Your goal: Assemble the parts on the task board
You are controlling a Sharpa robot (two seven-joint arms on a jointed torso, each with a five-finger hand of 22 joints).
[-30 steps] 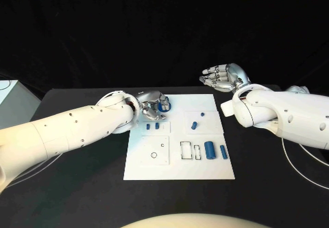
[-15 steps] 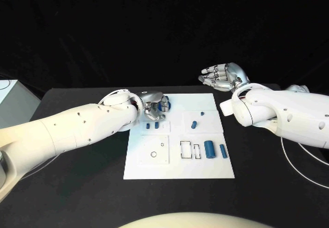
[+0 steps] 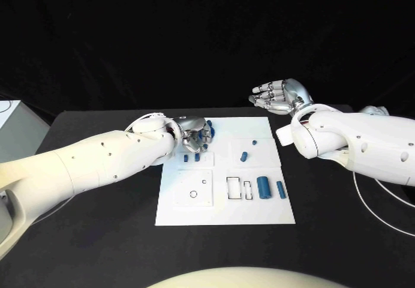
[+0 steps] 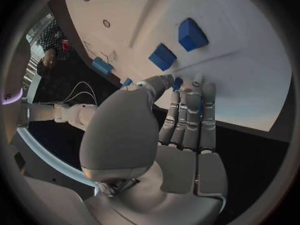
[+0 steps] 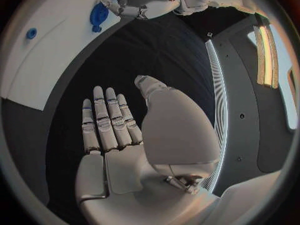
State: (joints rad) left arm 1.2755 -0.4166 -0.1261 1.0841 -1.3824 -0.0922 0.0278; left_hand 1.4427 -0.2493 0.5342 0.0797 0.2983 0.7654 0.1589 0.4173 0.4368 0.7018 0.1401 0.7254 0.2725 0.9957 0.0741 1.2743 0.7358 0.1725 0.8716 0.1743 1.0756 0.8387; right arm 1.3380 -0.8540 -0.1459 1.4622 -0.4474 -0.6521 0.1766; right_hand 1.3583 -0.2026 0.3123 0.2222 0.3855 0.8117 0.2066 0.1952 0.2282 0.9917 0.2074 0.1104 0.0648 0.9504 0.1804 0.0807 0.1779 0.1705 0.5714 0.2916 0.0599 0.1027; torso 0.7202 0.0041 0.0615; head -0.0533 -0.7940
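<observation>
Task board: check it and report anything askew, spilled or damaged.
Nothing stands out. The task board lies flat and roughly square on the black table. Its blue parts rest within its edges. The left hand is over its far left corner; the right hand is raised off the board.

Bright overhead light, dark backdrop, fisheye bending at wrist-view edges
</observation>
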